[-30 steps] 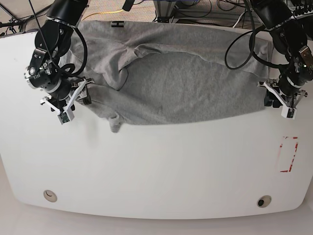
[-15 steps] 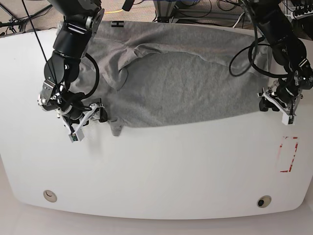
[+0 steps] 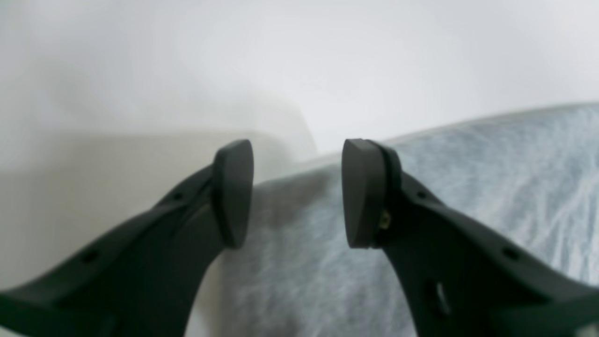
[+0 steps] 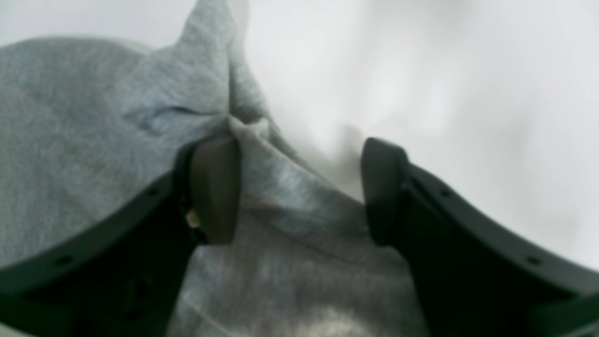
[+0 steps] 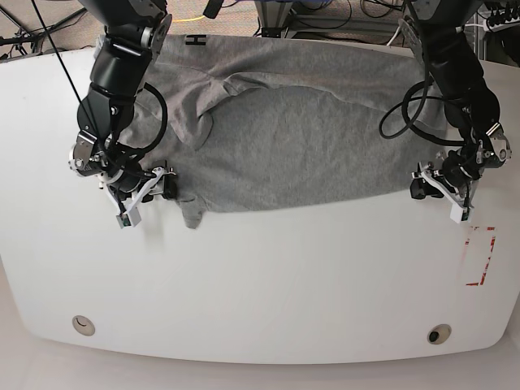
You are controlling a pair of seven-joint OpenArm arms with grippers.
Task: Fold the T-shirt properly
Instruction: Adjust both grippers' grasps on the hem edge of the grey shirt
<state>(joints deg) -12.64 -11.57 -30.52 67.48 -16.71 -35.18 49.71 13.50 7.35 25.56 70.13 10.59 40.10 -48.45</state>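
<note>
The light heather-grey cotton T-shirt (image 5: 292, 130) lies spread across the far half of the white worktop (image 5: 260, 284), long axis running side to side, upper layer folded over with a diagonal crease near the neck area. A black printed letter (image 5: 195, 40) shows at the far edge. A small bunched flap of grey cloth (image 5: 192, 213) pokes out past the near hem on the right-arm side.

Right hand (image 5: 150, 187) sits low at that corner of the shirt. In the right wrist view its black fingers (image 4: 213, 187) stand apart, a puckered ridge of grey fabric lying between them, one pad touching the cloth, the other clear of it. Not clamped.

Left hand (image 5: 439, 188) sits at the opposite near corner. In the left wrist view its dark pads (image 3: 365, 192) are apart, straddling the shirt's edge, with cloth beneath and between them and bare worktop beyond. No pinch on the fabric visible.

A red-outlined rectangle mark (image 5: 479, 257) is on the worktop near the left hand, well clear of the shirt.
</note>
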